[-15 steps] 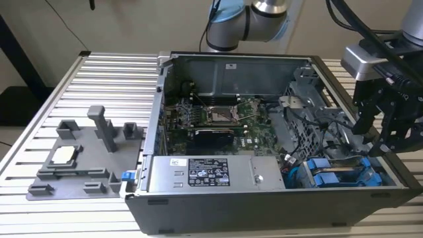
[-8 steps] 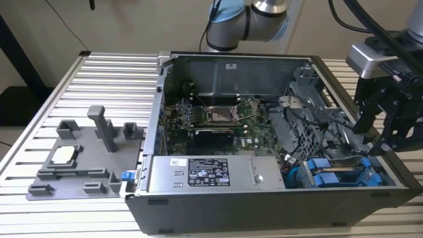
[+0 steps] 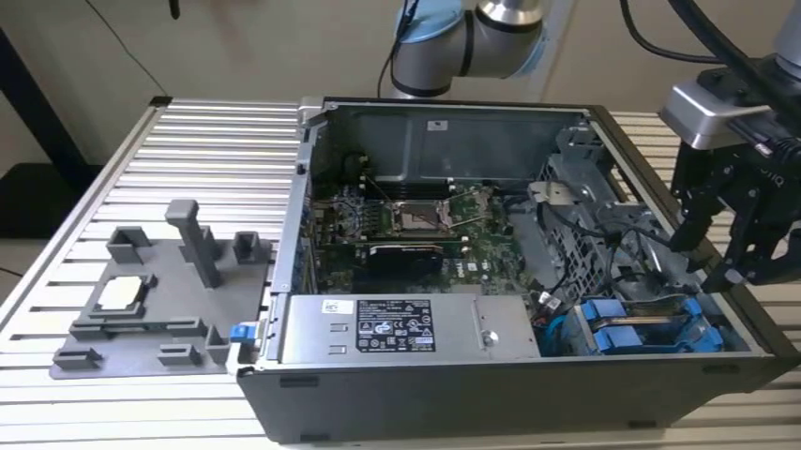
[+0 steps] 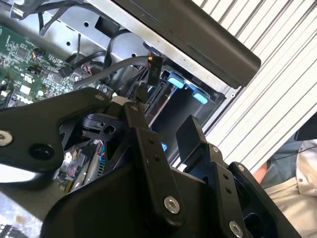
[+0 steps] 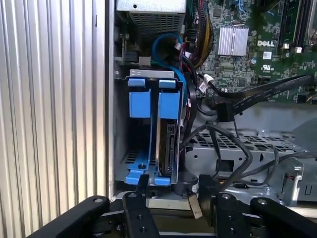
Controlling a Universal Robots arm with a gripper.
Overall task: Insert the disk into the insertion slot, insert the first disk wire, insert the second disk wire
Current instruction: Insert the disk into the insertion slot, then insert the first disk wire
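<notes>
1. Blue plastic frames the disk (image 5: 167, 148), which stands edge-on inside the insertion slot (image 5: 148, 74), the grey sheet-metal cage at the case corner. It looks fully home.
2. A second carrier (image 5: 139, 99) is just beside it in the same cage and looks empty.
3. In the exterior view the blue tabs (image 3: 622, 337) sit at the near corner on the exterior view's right, next to the power-supply box (image 3: 394, 328).
4. The gripper (image 5: 174, 181) has its fingers spread with nothing between them. It hangs near the cage end, touching neither disk nor cable. In the exterior view the gripper (image 3: 707, 262) is over the case wall on the exterior view's right.
5. My read on the step: disk insertion is done and the first wire is not yet in hand.
6. A black connector (image 5: 224, 108) on a flat cable hangs loose beside the cage, near the disk. I see nothing plugged into the disk. In the second wrist view the same connector (image 4: 154, 67) hangs free near the blue tabs (image 4: 185, 84).
7. I can't tell which cable counts as first and which as second.
8. The wire step calls for a pinch on the connector body, not the cable, with the plug squared to the disk's port edge.
9. Risk: loose cables (image 5: 218, 144) crowd the gap between cage and motherboard (image 5: 267, 39), so a finger could snag one.
</notes>
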